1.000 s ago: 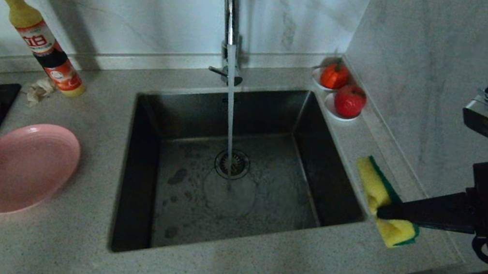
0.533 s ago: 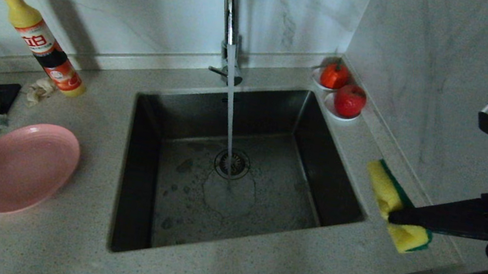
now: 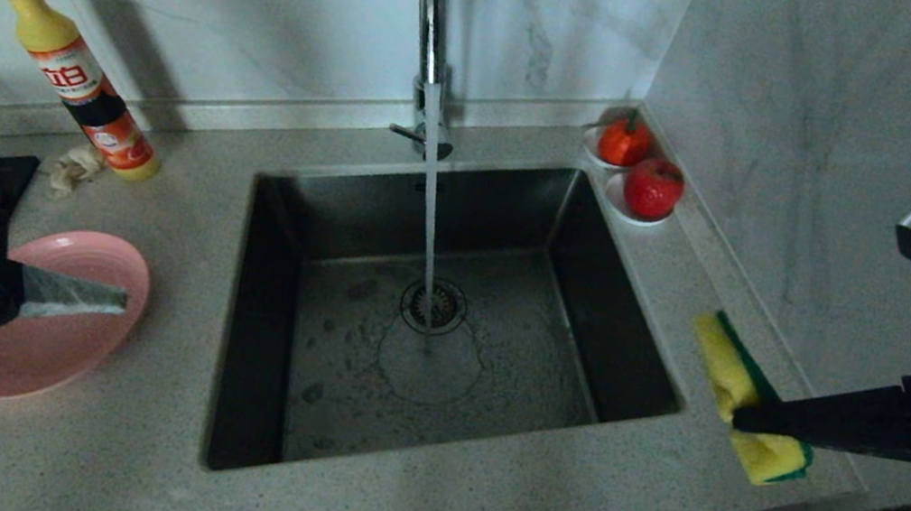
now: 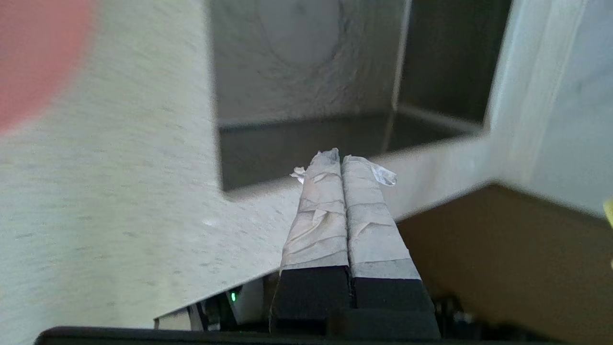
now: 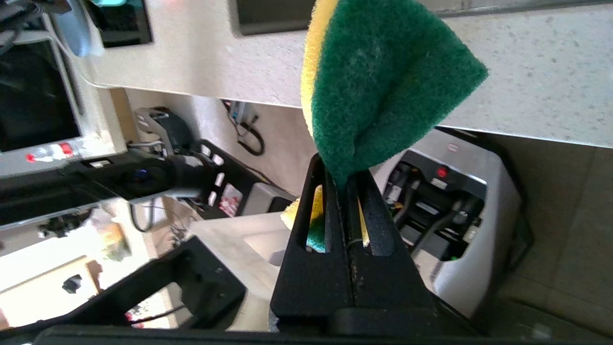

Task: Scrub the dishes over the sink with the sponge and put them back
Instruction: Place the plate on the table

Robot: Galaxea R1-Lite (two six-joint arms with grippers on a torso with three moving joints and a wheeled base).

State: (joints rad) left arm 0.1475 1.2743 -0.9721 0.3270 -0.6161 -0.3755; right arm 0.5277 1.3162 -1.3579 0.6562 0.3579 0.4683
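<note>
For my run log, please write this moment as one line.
left gripper: shut, empty, high up, to one side of pink plate | right gripper: shut on sponge, beside sink | faucet: running

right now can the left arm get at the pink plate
Probably yes. The left tool hangs shut high up, to one side of the pink plate, nothing lying between them. It would have to open first. The right tool is busy across the sink, pinching the sponge.
</note>
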